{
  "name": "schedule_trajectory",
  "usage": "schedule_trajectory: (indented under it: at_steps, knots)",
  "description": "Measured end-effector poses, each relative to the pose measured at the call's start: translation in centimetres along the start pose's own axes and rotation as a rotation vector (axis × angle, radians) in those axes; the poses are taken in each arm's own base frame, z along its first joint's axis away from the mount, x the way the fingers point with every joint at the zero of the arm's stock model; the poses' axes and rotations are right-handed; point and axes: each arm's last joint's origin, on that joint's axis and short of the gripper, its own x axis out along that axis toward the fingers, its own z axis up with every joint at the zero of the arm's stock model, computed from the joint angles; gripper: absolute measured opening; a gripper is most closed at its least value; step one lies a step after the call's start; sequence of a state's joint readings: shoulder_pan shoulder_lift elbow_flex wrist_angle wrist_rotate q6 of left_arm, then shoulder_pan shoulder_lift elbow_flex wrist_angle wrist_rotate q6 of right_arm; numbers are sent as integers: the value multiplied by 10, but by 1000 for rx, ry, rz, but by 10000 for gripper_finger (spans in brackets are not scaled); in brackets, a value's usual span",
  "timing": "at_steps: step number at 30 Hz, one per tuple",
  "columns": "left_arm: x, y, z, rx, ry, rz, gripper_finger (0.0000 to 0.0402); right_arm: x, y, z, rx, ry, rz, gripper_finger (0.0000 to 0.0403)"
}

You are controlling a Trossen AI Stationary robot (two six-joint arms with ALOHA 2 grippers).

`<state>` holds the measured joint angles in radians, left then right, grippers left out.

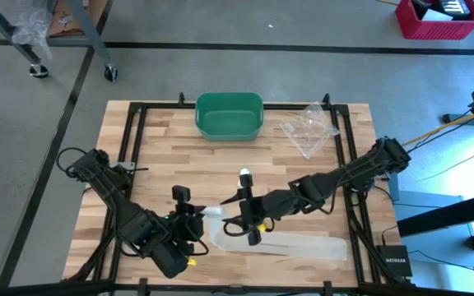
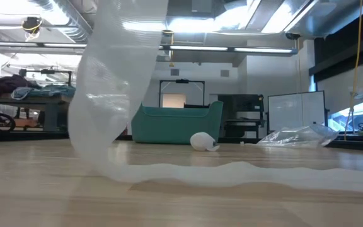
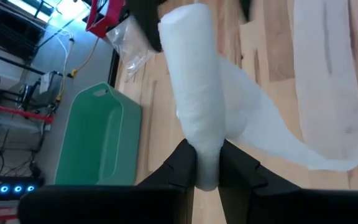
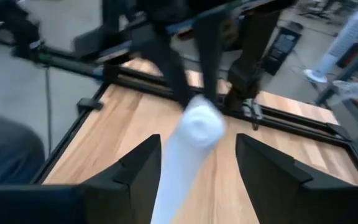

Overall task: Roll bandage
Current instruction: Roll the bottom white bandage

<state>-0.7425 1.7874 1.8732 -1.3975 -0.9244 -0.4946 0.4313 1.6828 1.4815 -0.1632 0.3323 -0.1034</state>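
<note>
White gauze bandage (image 3: 194, 99) is partly rolled, its roll pinched in the left hand (image 3: 207, 163) above the surface (image 1: 171, 156), a long tail still flat, while the right hand (image 4: 197, 168) hovers open.

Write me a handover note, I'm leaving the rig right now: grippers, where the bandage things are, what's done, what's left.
Left gripper: shut on the partly rolled white gauze bandage, held above the wooden table.
Right gripper: open, jaws either side of the roll's end, not gripping.
Loose bandage tail lies flat along the table's near edge.
Green plastic bin and clear plastic bag sit at the far edge, a small white roll mid-table.
Done: roll started. Left: wind in the tail.
</note>
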Motion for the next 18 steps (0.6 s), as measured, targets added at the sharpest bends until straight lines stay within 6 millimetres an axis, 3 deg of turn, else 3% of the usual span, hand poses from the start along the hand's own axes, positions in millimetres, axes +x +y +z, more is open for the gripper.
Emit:
schedule_trajectory:
  at_steps: [8, 18]
  knots:
    - [-3, -2, -1, 25, -7, -8, 43, 0, 1, 8, 83, -89, 53, 209]
    - [-3, -4, 3, 47, -33, -20, 43, 21, -1, -4, 93, -62, 6, 195]
